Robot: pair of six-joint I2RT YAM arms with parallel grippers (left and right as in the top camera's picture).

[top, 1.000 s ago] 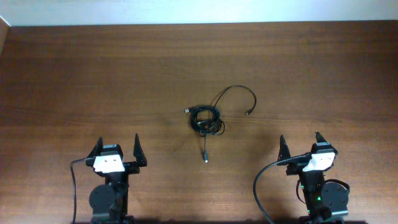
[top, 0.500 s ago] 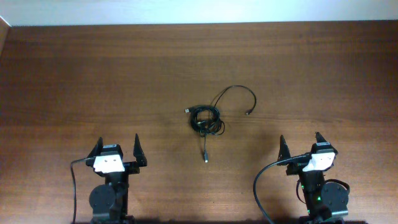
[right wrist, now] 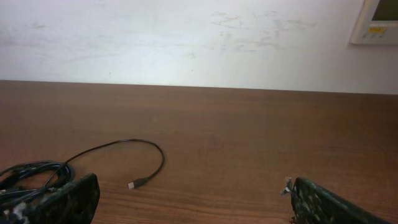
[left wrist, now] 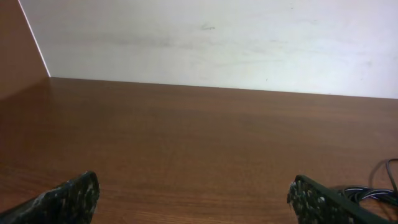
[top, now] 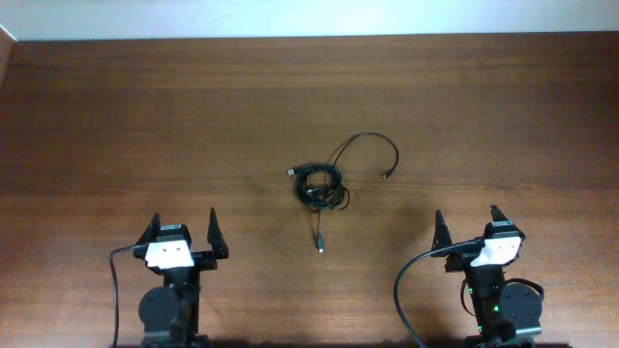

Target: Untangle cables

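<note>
Left end effector (top: 184, 226) hovers above the near edge of the desk (top: 116, 106), its fingers spread wide, pointing toward the far wall and holding nothing. The cables (top: 320, 186) lie mid-desk, ahead of and between both arms, well apart from each. They form a tight coil, with one tail running straight toward the near edge and one loop arcing up and right to a small plug. Right end effector (top: 466, 220) mirrors the left, jaws wide and empty. In both wrist views the coil is cut off by a finger or the frame edge, and its strands cannot be told apart.
</note>
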